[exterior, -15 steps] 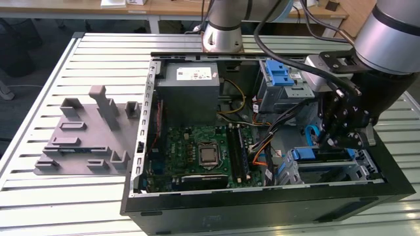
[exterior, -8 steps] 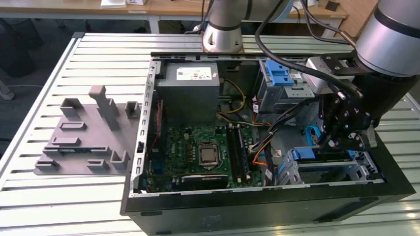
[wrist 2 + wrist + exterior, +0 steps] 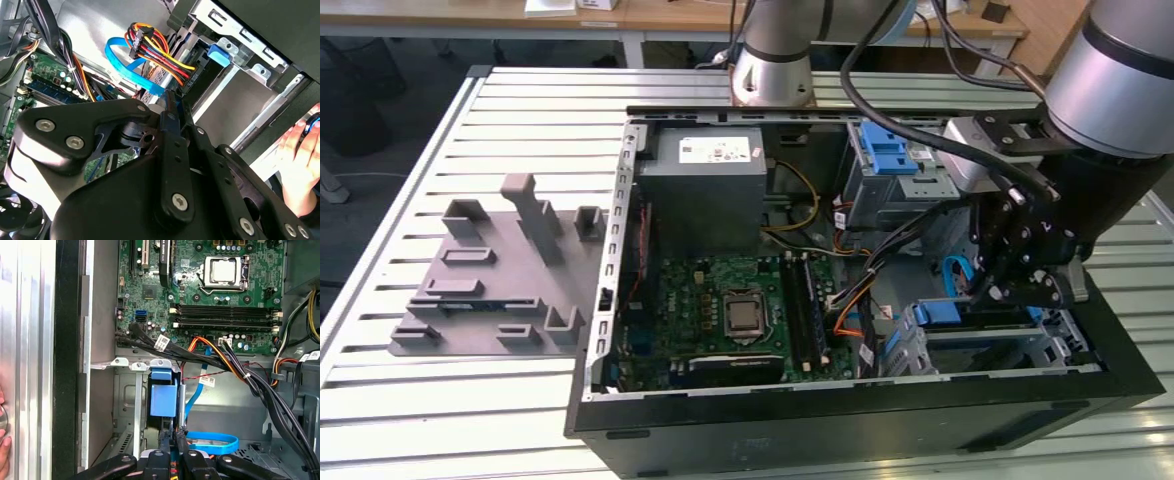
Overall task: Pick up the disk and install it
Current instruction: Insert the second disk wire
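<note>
The disk stands on edge in the metal drive cage at the front corner of the open computer case, on the exterior view's right. What I see of it is its blue plastic frame [image 3: 942, 313] [image 3: 164, 400] with a blue tab [image 3: 220, 54]; the silver body is hidden in the slot. My gripper [image 3: 987, 300] reaches down into the cage. In both wrist views its black fingers [image 3: 174, 432] [image 3: 171, 97] are drawn together on a thin blue edge of the frame.
Bundled cables [image 3: 220, 357] and a blue flat cable [image 3: 212, 442] run beside the cage. The motherboard [image 3: 734, 310] and a grey metal box [image 3: 700, 190] take up the rest of the case. A grey fixture [image 3: 500, 280] sits on the slatted table. A person's hand [image 3: 300, 165] rests outside the case wall.
</note>
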You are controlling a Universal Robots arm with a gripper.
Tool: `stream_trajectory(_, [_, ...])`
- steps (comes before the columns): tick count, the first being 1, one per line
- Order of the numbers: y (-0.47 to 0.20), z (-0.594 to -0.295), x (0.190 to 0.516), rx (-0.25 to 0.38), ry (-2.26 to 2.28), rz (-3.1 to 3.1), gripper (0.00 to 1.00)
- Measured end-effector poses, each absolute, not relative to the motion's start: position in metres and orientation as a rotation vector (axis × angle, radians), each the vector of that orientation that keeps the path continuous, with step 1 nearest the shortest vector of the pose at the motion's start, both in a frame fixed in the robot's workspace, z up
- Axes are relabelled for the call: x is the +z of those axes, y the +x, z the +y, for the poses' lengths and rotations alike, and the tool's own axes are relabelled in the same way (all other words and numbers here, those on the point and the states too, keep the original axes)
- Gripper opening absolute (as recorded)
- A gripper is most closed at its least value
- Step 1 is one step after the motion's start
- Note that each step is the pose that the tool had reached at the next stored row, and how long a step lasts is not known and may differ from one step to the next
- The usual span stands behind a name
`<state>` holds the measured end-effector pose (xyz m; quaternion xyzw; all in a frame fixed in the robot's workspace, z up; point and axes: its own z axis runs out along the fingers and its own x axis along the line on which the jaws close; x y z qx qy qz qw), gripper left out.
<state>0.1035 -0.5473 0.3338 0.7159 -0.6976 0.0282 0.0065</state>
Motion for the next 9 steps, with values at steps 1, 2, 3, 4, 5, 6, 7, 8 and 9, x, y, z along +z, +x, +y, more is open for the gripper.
stream_trajectory(1, [0.1035,-0.5473,0.3336,0.088,2.239,-2.183,0.16])
stream_trajectory(2, [0.1035,-0.5475,0.3335,0.088,2.238,-2.184,0.16])
stream_trajectory(3, [0.1035,-0.5476,0.3334,0.088,2.237,-2.185,0.16])
stream_trajectory(4, [0.1035,-0.5479,0.3333,0.088,2.237,-2.186,0.16])
stream_trajectory(5, [0.1035,-0.5480,0.3333,0.088,2.236,-2.186,0.16])
stream_trajectory(6, [0.1035,-0.5481,0.3331,0.088,2.236,-2.186,0.16])
stream_trajectory(7, [0.1035,-0.5481,0.3329,0.088,2.236,-2.186,0.16])
stream_trajectory(8, [0.1035,-0.5482,0.3326,0.088,2.236,-2.186,0.16])
stream_trajectory(9, [0.1035,-0.5483,0.3324,0.088,2.236,-2.186,0.16])
